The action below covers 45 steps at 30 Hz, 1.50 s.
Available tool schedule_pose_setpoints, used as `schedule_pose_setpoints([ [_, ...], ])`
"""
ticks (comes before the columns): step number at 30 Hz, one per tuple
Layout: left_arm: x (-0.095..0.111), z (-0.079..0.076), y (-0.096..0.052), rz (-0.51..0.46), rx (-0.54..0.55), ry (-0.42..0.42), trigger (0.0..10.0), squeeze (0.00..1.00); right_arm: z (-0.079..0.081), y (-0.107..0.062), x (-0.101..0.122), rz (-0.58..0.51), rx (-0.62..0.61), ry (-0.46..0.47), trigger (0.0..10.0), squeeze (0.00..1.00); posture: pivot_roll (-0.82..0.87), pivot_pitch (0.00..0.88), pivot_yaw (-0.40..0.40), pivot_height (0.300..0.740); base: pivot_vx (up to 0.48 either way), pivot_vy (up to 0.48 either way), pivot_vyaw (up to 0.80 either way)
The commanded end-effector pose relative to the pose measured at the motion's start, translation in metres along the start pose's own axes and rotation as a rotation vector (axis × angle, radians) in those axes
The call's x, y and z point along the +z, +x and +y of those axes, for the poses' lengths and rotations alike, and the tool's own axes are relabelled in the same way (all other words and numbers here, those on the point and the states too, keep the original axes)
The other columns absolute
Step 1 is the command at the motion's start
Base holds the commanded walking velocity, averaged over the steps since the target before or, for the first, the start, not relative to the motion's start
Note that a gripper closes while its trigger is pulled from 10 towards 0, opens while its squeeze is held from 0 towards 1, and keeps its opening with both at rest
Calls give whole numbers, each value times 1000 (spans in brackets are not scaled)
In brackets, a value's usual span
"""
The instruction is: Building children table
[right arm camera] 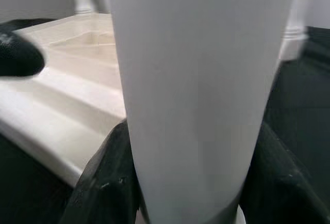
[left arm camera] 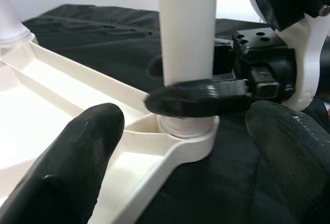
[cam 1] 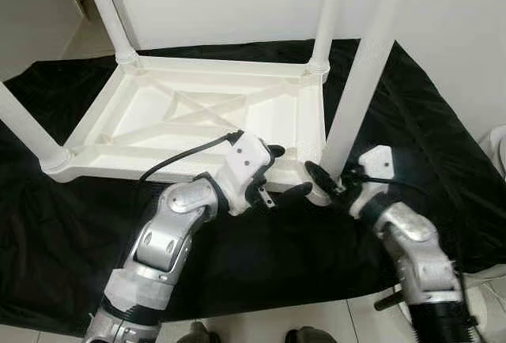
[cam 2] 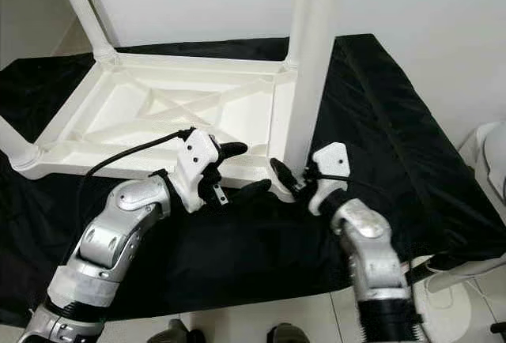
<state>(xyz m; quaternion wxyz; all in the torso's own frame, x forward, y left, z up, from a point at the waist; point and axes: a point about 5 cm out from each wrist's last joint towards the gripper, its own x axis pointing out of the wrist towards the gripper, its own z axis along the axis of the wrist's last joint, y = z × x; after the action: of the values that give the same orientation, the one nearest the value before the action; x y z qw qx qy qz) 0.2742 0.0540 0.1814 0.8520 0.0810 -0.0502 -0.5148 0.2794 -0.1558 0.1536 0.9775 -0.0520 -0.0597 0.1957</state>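
A white plastic children's table [cam 1: 198, 114] lies upside down on a black cloth [cam 1: 411, 114], its legs pointing up. My right gripper [cam 1: 328, 177] is shut on the near-right leg [cam 1: 360, 82] just above its corner socket [left arm camera: 188, 131]. In the right wrist view the black fingers [right arm camera: 105, 182] clasp both sides of the leg [right arm camera: 196, 90]. My left gripper [cam 1: 288, 171] is open beside that corner, one finger over the frame's rim and the other finger [left arm camera: 294, 152] above the cloth. Nothing is between its fingers.
Three more legs stand in the other corners: far left [cam 1: 111, 11], far right [cam 1: 328, 11] and near left [cam 1: 28, 133]. A white wall rises right behind the table. A white object [cam 1: 496, 145] sits at the right edge, and pale tiled floor [cam 1: 261, 326] borders the cloth's near side.
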Motion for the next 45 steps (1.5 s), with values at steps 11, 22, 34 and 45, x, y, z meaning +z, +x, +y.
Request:
schedule_pose_setpoints([
  [11, 1, 3, -5, 11, 117, -4, 10000, 0, 49, 10, 6, -6, -297, 78, 10000, 0, -123, 109, 67, 740, 0, 0, 0],
  [22, 2, 3, -6, 7, 117, -3, 10000, 0, 50, 6, 26, -126, -228, 70, 10000, 1000, -123, 105, 68, 740, 0, 0, 0],
  [34, 2, 0, -8, -1, 84, -31, 10000, 0, 47, -20, 46, -273, -196, 91, 10000, 0, -129, 112, 64, 740, 0, 0, 0],
  [45, 0, 38, -29, 60, 158, 20, 10000, 0, 17, -38, 47, -229, -2, 66, 10000, 0, -152, 115, 78, 740, 0, 0, 0],
])
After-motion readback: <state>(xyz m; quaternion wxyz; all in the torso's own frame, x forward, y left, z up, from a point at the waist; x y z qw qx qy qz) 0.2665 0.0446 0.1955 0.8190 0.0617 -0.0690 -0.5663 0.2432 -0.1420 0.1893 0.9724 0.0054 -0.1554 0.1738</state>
